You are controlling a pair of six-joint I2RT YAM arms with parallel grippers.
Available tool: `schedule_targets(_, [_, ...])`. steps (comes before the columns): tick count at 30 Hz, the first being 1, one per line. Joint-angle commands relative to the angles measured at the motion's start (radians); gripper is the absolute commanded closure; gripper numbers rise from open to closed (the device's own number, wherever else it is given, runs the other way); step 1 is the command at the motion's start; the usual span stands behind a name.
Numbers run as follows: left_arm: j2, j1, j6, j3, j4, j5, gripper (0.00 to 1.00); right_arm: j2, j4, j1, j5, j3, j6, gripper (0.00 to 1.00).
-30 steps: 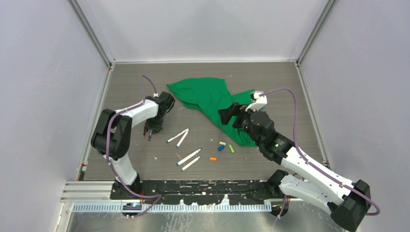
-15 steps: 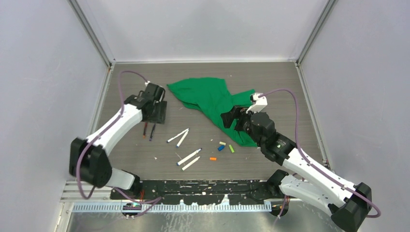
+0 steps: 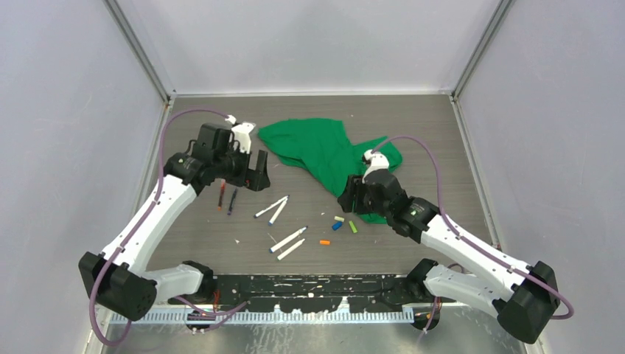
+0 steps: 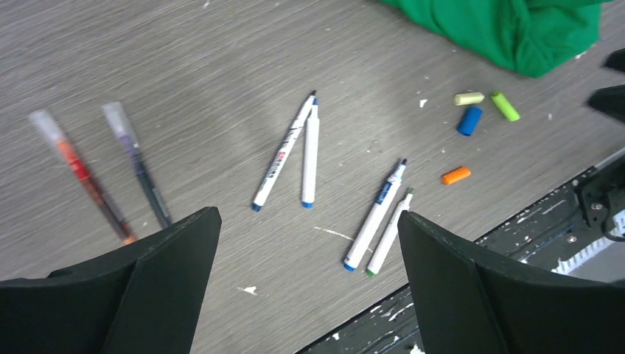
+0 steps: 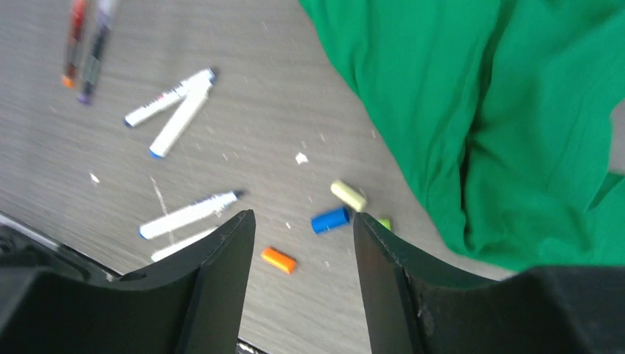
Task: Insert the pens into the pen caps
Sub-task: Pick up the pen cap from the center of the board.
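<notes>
Two pairs of white pens lie mid-table: one pair (image 3: 274,209) (image 4: 295,153), the other (image 3: 289,243) (image 4: 379,221) nearer the front. Two clear-capped pens, red (image 3: 221,196) (image 4: 81,173) and purple (image 3: 233,200) (image 4: 136,166), lie side by side at the left. Loose pen caps sit right of the pens: yellow (image 5: 348,195), blue (image 5: 329,220), green (image 4: 505,106) and orange (image 5: 278,259). My left gripper (image 3: 256,175) (image 4: 307,214) hangs wide open and empty above the pens. My right gripper (image 3: 350,200) (image 5: 302,215) hovers over the caps, its jaws partly apart with nothing between them.
A crumpled green cloth (image 3: 324,151) (image 5: 501,110) covers the back middle, reaching under the right arm. The black front rail (image 3: 309,284) runs along the near edge. Grey walls enclose the table on three sides.
The left gripper opened, rose and drew back from the red and purple pens, which now lie on the table. The right gripper moved down toward the caps and narrowed its jaws.
</notes>
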Motion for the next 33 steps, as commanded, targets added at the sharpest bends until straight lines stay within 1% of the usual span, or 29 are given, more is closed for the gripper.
schedule_targets(1, [-0.112, -0.006, -0.047, -0.095, 0.182, 0.114, 0.06, -0.031, -0.024, 0.016, -0.060, -0.111, 0.067, 0.43])
schedule_targets(4, [-0.139, -0.006, -0.054, -0.142, 0.203, 0.086, 0.05, -0.033, -0.040, 0.042, -0.061, -0.145, 0.110, 0.45])
schedule_targets(7, [-0.147, -0.006, -0.041, -0.197, 0.247, -0.003, 0.06, -0.012, -0.103, 0.059, 0.030, -0.151, 0.135, 0.45])
schedule_targets(9, [-0.145, -0.006, -0.006, -0.175, 0.208, -0.063, 0.07, 0.016, -0.134, 0.057, 0.092, -0.146, 0.134, 0.45])
schedule_targets(11, [-0.160, -0.007, 0.002, -0.182, 0.202, -0.150, 0.08, 0.053, -0.121, 0.059, 0.108, -0.152, 0.126, 0.45])
schedule_targets(13, [-0.184, -0.006, -0.002, -0.186, 0.187, -0.189, 0.08, 0.094, -0.075, 0.060, 0.102, -0.166, 0.114, 0.49])
schedule_targets(17, [-0.218, -0.006, -0.008, -0.220, 0.217, -0.171, 0.08, 0.145, -0.018, 0.075, 0.099, -0.174, 0.096, 0.52])
schedule_targets(23, [-0.166, -0.006, -0.024, -0.209, 0.223, -0.069, 0.09, 0.230, 0.008, 0.119, 0.128, -0.175, 0.109, 0.56])
schedule_targets(26, [-0.150, -0.006, -0.030, -0.207, 0.224, -0.054, 0.10, 0.267, 0.019, 0.147, 0.176, -0.165, 0.106, 0.57])
schedule_targets(30, [-0.148, -0.006, -0.035, -0.208, 0.232, -0.017, 0.10, 0.310, 0.017, 0.150, 0.219, -0.153, 0.101, 0.58])
schedule_targets(33, [-0.153, -0.006, -0.037, -0.214, 0.232, -0.022, 0.10, 0.314, 0.006, 0.151, 0.244, -0.155, 0.090, 0.59])
